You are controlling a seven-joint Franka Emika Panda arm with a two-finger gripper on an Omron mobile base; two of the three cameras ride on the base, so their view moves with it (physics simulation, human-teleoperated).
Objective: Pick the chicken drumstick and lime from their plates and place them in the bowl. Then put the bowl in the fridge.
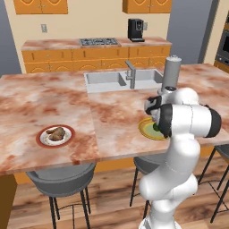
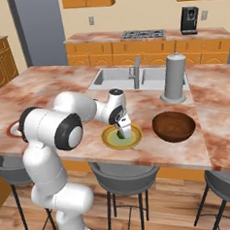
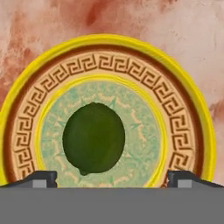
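The dark-green lime (image 3: 94, 138) lies in the pale green centre of the yellow-rimmed plate (image 3: 131, 43). My gripper (image 3: 113, 179) hangs open straight above it, fingertips (image 3: 43, 178) wide on either side and clear of the fruit. From the right base view the gripper (image 2: 123, 131) sits low over the lime (image 2: 119, 134) near the counter's front edge. The dark brown bowl (image 2: 173, 126) stands empty just to the right of that plate (image 2: 109, 139). Far to the left, the chicken drumstick (image 1: 56, 133) rests on the white plate with the red rim (image 1: 41, 138). The fridge is out of view.
A tall grey canister (image 2: 174, 78) stands behind the bowl, beside the sink (image 2: 109, 78) and its faucet (image 2: 136, 71). Grey stools (image 1: 60, 181) line the counter's front edge. A stove and a coffee machine (image 2: 189, 20) sit on the back counter.
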